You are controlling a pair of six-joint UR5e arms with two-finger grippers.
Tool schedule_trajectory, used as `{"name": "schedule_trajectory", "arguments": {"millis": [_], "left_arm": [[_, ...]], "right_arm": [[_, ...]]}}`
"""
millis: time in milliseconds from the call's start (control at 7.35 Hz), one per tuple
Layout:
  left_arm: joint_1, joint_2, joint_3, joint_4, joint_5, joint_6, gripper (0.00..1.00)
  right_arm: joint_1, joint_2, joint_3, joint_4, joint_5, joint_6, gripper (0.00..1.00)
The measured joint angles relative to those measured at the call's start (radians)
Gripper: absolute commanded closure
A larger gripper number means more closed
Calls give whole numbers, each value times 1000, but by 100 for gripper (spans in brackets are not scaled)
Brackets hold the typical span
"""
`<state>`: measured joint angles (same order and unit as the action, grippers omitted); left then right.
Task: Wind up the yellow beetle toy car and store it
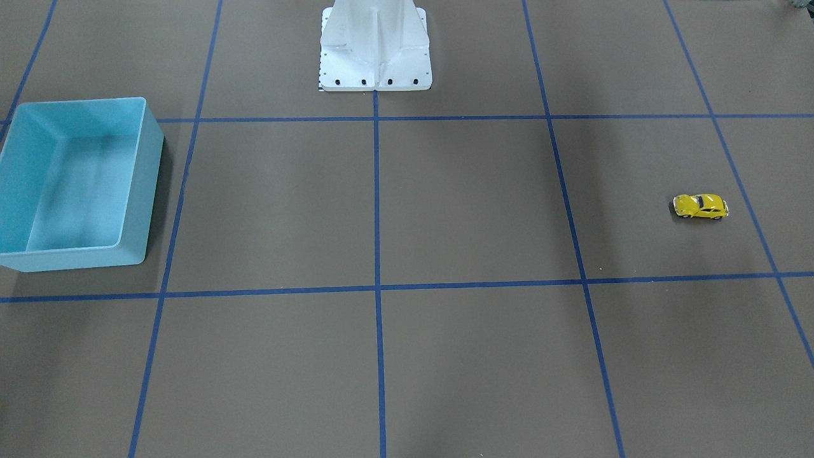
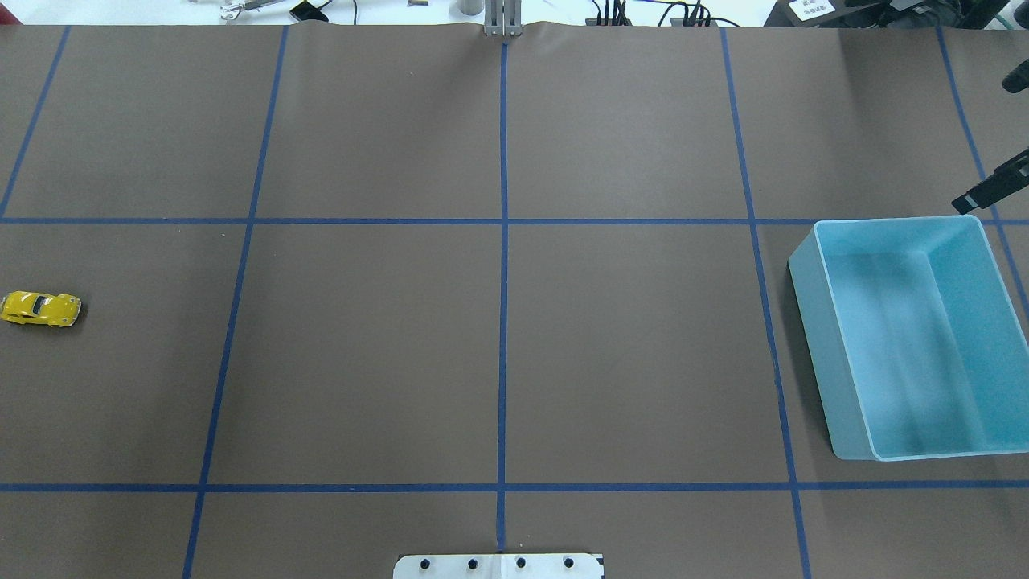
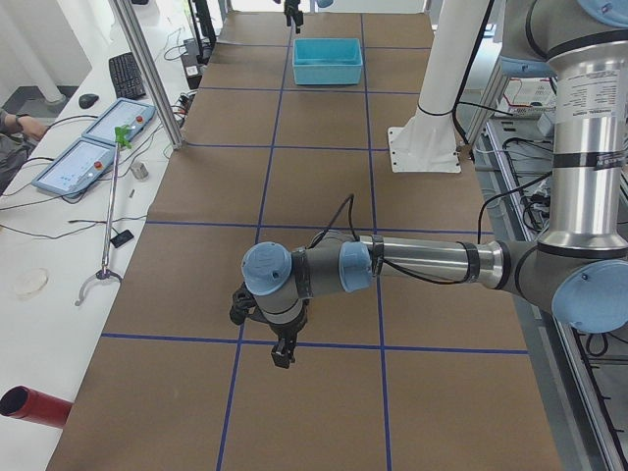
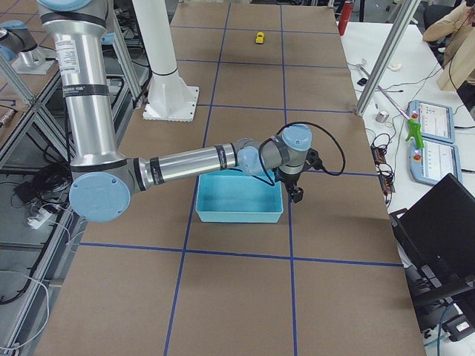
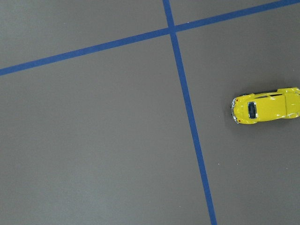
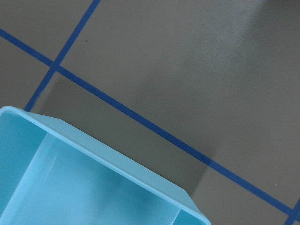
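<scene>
The yellow beetle toy car [image 1: 699,206] stands on its wheels on the brown table, alone near the robot's left end. It also shows in the overhead view [image 2: 40,309], the right side view [image 4: 260,37] and at the right edge of the left wrist view [image 5: 266,105]. The light blue bin [image 2: 908,338] is empty at the robot's right end. My left gripper [image 3: 281,353] hangs above the table near the car, which is hidden in that view. My right gripper [image 4: 296,194] hovers beside the bin's outer corner [image 6: 93,187]. I cannot tell whether either gripper is open or shut.
The white robot pedestal [image 1: 375,51] stands at the table's middle back edge. Blue tape lines divide the table [image 2: 498,338] into squares. Metal frame posts [image 3: 147,69], control pendants [image 3: 93,147] and a red cylinder [image 3: 34,407] are on the operators' side.
</scene>
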<state>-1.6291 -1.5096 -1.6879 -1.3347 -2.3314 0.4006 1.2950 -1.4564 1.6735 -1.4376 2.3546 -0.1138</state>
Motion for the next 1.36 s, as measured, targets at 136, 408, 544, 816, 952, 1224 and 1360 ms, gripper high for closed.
{"name": "schedule_trajectory", "arguments": {"millis": [136,408,544,816,952,1224,1360], "left_arm": [[0,1,0,0,0,0,0],[0,1,1,0,0,0,0],[0,2,-1,0,0,0,0],[0,2,-4,1,0,0,0],[0,2,-6,1,0,3,0],[0,1,-12,1,0,8,0],[0,-1,-15,3,2,6,0]], "right_arm": [[0,-1,0,0,0,0,0],[0,-6,-1,0,1,-1,0],[0,-7,-3,0,1,-1,0],[0,-9,-8,-1,3,-1,0],[0,-9,-9,-1,3,-1,0],[0,-10,-13,0,2,-1,0],[0,-9,-13,0,2,-1,0]]}}
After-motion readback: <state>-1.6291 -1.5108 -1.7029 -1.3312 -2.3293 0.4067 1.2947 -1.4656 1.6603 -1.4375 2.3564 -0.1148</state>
